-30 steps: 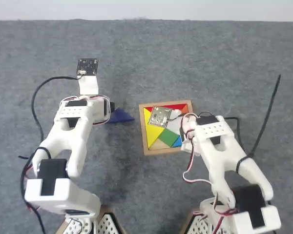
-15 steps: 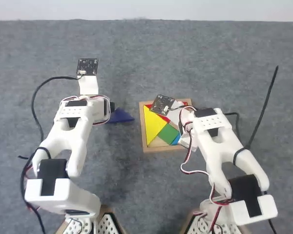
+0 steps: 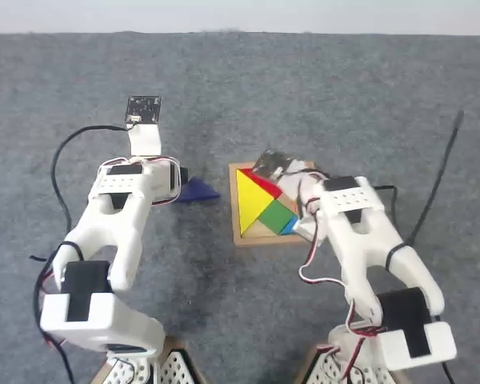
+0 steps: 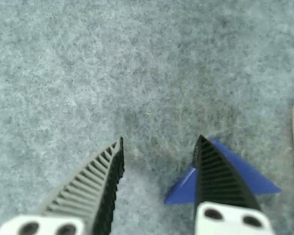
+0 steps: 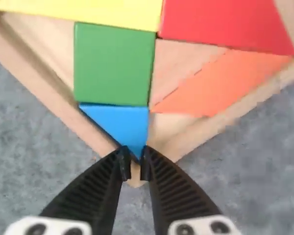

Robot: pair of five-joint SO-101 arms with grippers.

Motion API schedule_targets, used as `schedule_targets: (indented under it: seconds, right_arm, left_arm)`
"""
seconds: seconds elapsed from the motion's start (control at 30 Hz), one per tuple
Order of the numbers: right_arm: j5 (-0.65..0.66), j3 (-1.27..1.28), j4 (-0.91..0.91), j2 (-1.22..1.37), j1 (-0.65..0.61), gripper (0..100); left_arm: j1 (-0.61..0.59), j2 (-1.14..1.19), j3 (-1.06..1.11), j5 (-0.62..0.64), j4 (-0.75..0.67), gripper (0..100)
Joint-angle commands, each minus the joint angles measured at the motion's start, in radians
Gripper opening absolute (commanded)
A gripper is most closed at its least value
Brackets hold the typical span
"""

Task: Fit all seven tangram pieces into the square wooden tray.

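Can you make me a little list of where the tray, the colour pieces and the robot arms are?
Tray: square wooden tray on grey carpet.
In tray: yellow triangle, red piece, green square, light blue triangle, orange piece.
Outside tray: dark blue triangle, on the carpet.
Left end effector: open, one finger covering part of the dark blue triangle.
Right end effector: nearly shut, at the tray corner by the light blue triangle.

Grey carpet-like table covering [image 3: 344, 88] spreading from the near edge to the far, fibrous and mottled up close, pale wall strip [image 3: 240, 16] running left to right behind its far edge.
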Motion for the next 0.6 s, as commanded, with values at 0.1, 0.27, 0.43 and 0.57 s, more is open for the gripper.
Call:
schedule_targets:
  seconds: [0.1,0.27,0.43,0.57]
  right_arm:
    - [-0.025,0.011,0.033,-0.174,0.033,0.9]
    - [-0.023,0.052,0.024,-0.251,0.018,1.8]
    - [-0.018,0.049,0.025,-0.209,-0.067,12.4]
    - [-0.017,0.049,-0.021,-0.107,-0.084,13.2]
  left_arm:
    - [0.006,-0.005,-0.044,-0.009,0.011,22]
    - [0.006,-0.005,-0.044,-0.009,0.011,22]
    - [0.006,-0.005,-0.042,-0.009,0.011,22]
    - [0.006,-0.005,-0.042,-0.009,0.011,22]
